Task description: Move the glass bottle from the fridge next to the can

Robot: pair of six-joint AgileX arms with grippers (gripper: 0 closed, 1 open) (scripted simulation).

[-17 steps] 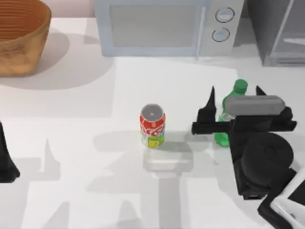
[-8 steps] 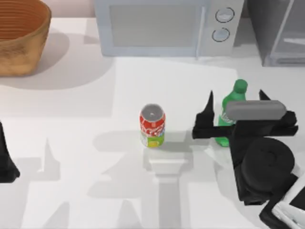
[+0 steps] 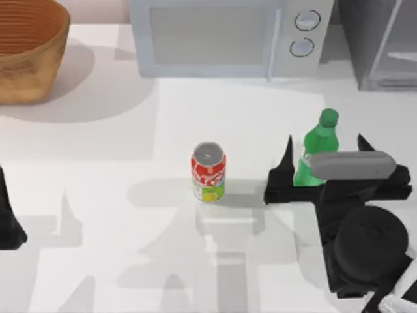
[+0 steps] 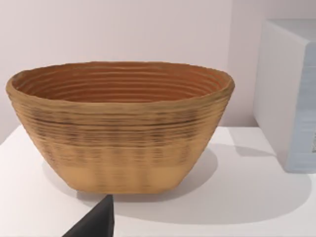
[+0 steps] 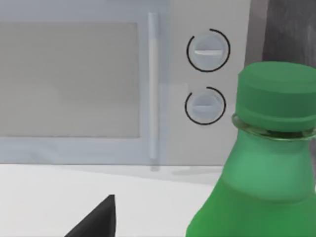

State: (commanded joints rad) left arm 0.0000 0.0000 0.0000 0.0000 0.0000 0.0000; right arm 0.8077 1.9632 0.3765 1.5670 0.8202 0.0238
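since a second ago, top view: right gripper (image 3: 324, 155) has backed off, spread wide, from the glass bottle (image 3: 315, 151) standing right of the can (image 3: 208, 172). right wrist view: bottle upright before the microwave (image 5: 113, 79). placing seems done; next, retreat clear.

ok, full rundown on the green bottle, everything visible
The glass bottle is translucent bright green with a green screw cap and a pale label band. It stands upright on the white table, right of the can and apart from it. The right hand is open, one finger on each side, no contact visible.
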